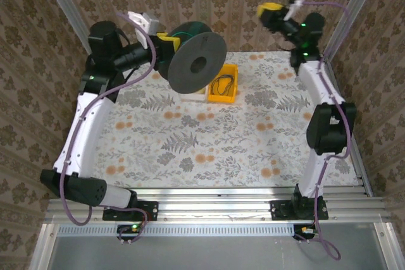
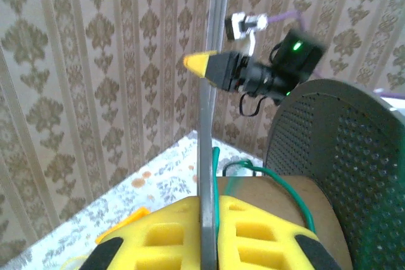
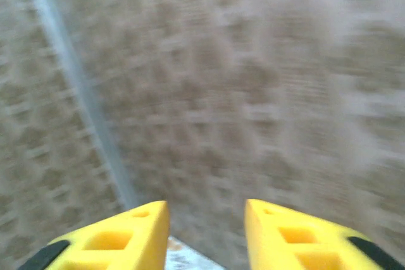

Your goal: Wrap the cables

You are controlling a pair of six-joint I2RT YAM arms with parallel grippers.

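Left gripper [image 1: 166, 41], clamped on the flange of the black spool [image 1: 196, 61], held it edge-up above the table [image 1: 190, 150], probably so green cable [image 2: 285, 189] could wind onto its cardboard core [image 2: 247, 189]. Dark cables [image 1: 223, 84] lay coiled in the yellow bin [image 1: 223, 98]. Right gripper [image 3: 205, 219] hung raised, jaws apart, empty. No legible writing was visible.

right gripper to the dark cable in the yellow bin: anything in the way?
Nothing visible blocks it. The right gripper hangs open, high by the back wall; the dark cable lies uncovered in the yellow bin. The spool in the left gripper overlaps only the bin's left corner from above.
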